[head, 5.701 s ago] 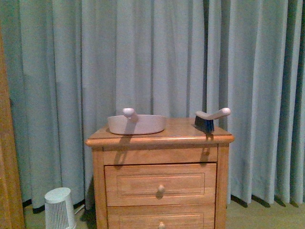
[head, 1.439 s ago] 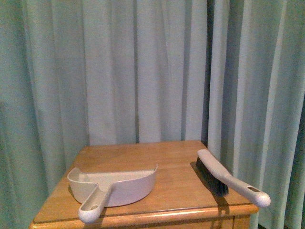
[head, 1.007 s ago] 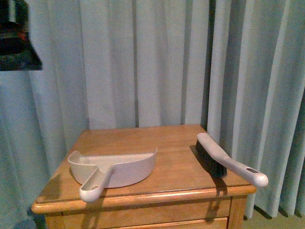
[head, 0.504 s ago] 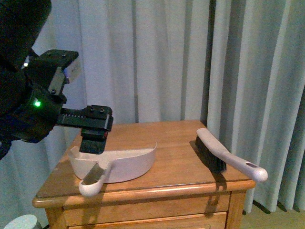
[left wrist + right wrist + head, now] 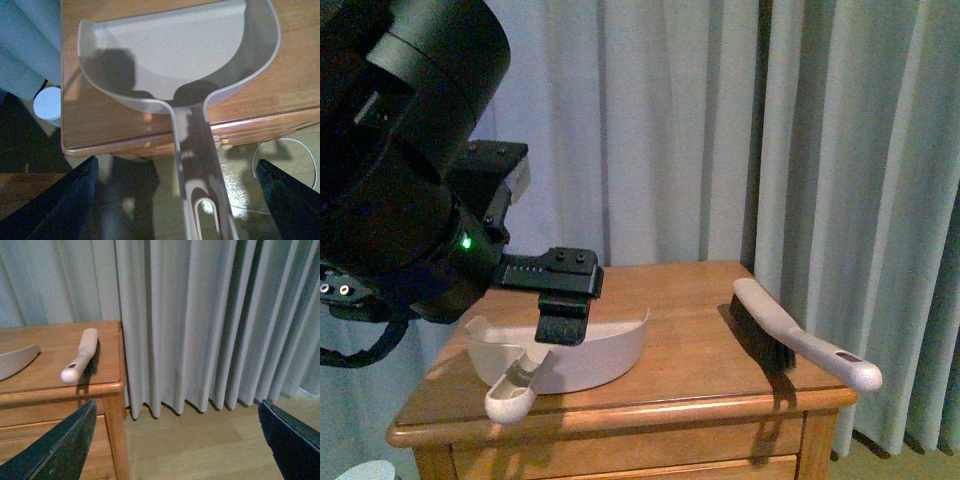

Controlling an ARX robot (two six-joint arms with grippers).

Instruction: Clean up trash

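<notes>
Left pincer spread wide, hovering over handle of dustpan. Right pincer spread wide, well away from dustpan. Brush right of dustpan on tabletop. Trash wad not seen in any view.

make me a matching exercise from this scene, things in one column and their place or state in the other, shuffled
Things:
1. dustpan
2. brush
3. left gripper
4. right gripper

Place or state:
A. open, hovering over the dustpan's handle
B. dark bristles, lying on the right part of the stand as the front view shows it
C. pale, on the stand's left part, handle poking past the front edge
D. open, empty, away from the stand top

Pairs: 1-C, 2-B, 3-A, 4-D
</notes>
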